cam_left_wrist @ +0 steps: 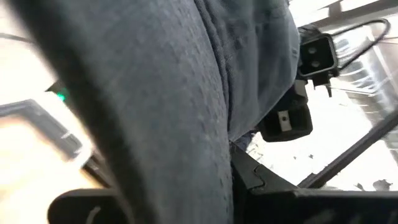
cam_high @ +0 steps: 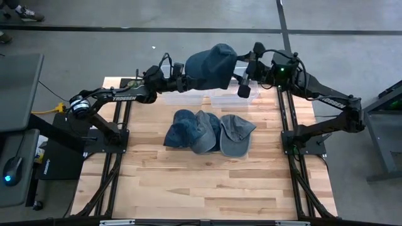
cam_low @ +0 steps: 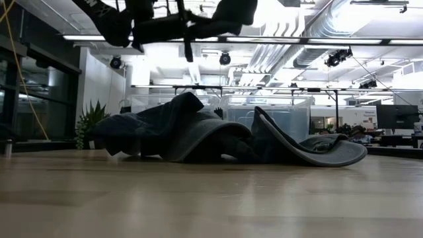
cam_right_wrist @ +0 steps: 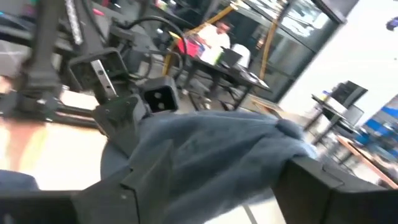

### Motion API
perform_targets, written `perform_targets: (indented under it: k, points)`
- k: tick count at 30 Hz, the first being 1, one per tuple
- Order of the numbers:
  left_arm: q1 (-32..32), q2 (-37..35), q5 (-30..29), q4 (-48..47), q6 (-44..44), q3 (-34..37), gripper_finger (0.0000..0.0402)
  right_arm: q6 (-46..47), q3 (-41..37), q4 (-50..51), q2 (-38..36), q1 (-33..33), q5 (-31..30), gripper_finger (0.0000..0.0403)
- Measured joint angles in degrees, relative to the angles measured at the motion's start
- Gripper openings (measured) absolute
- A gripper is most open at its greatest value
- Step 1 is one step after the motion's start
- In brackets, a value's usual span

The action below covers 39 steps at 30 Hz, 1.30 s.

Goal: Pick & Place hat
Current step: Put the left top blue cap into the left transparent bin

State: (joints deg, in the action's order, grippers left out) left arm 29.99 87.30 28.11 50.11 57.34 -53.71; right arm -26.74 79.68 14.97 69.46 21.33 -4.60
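Note:
A dark blue hat point(cam_high: 212, 66) hangs in the air over the clear bins at the table's far side. My left gripper point(cam_high: 183, 80) is shut on its left side. My right gripper point(cam_high: 242, 79) stands open at the hat's right side. In the right wrist view the hat's cloth point(cam_right_wrist: 217, 155) lies between its spread fingers point(cam_right_wrist: 146, 180). Four more hats lie on the table's middle, overlapping each other: two dark blue ones point(cam_high: 181, 129), a blue-grey one point(cam_high: 206, 130) and a grey one point(cam_high: 236, 134). My left gripper holds the hat by its left edge point(cam_high: 190, 76), coming at it about level from the table's left. The cloth point(cam_left_wrist: 155, 112) fills the wrist view and hides the fingers' place of contact. The hat is lifted clear, bulging up and to the right of the gripper. My right gripper has the hat's right side between its open fingers; whether they touch the cloth I cannot tell.
Two clear plastic bins point(cam_high: 182, 97) point(cam_high: 235, 98) stand side by side at the far edge, below the raised hat. The near half of the wooden table point(cam_high: 201, 188) is bare. Black frame rails run along both sides.

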Motion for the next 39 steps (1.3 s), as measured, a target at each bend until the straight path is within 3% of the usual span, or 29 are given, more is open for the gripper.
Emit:
perform_targets:
  k: [16,22,25,30,39]
  points:
    - [11.0,-1.3,10.6,-10.6,-1.8,0.1,0.0005,2.4,0.0,3.3,-0.5,0.0,-11.2,0.0252]
    - [15.4,-5.7,12.5,-25.4,-9.2,0.0,0.0005,3.6,0.0,5.5,-0.5,0.0,-11.6,0.0252]
    - [17.1,-8.4,11.6,-36.5,-14.8,0.1,0.0005,4.8,0.0,5.8,-0.5,0.0,-11.3,0.0252]
    - [17.7,-12.0,4.8,-48.6,-22.9,0.0,0.0005,6.0,0.0,6.0,-0.5,0.0,-9.3,0.0252]
    - [17.6,-12.4,-1.4,-52.1,-26.1,0.0,0.0005,7.7,0.0,7.2,-0.4,0.0,-8.3,0.0252]
